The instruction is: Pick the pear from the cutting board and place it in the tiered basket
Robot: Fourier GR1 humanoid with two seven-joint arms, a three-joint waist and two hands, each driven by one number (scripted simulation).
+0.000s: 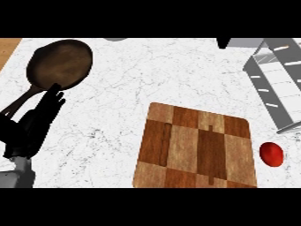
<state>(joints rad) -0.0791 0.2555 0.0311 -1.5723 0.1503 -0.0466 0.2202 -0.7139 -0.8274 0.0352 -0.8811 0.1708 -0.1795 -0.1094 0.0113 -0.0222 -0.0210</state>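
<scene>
Currently no pear shows on the cutting board (195, 148); handling unjudgeable. My left hand (29, 126) rests open, fingers straight, beside the skillet (58, 64). Right hand unseen.

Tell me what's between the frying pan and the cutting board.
Only bare marble counter lies between the frying pan and the cutting board, seen in the head view.
</scene>
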